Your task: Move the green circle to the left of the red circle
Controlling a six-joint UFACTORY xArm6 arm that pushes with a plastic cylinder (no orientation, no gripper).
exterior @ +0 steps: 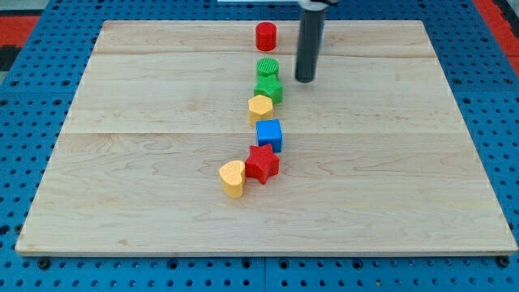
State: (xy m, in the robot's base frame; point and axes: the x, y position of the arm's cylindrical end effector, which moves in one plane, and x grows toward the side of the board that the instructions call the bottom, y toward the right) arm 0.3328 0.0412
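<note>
Blue pegboard frames a pale wooden surface point(162, 97) of planks, on which the blocks run in a loose line down the middle. At the upper centre of the frame stands the red circle, a short red cylinder block point(266, 36); below it, with a small gap between, sits the green circle, a ribbed green cylinder block point(268, 67), touching a green star-like block point(269, 88) just under it. Farther down come a yellow hexagonal block point(260, 107), a blue cube point(269, 134), a red star block point(262, 163) and a yellow heart block point(233, 178). I carry no gripper, so nothing spreads or pinches; my tip point(304, 79) rests on the surface just to the right of the two green blocks, near but apart from them. To do this well, I judge I should meet the green circle's right side level with its middle, so the star stays behind, push it toward the frame's left, then come under it and nudge it upward until it sits left of the red circle, without brushing that one.
</note>
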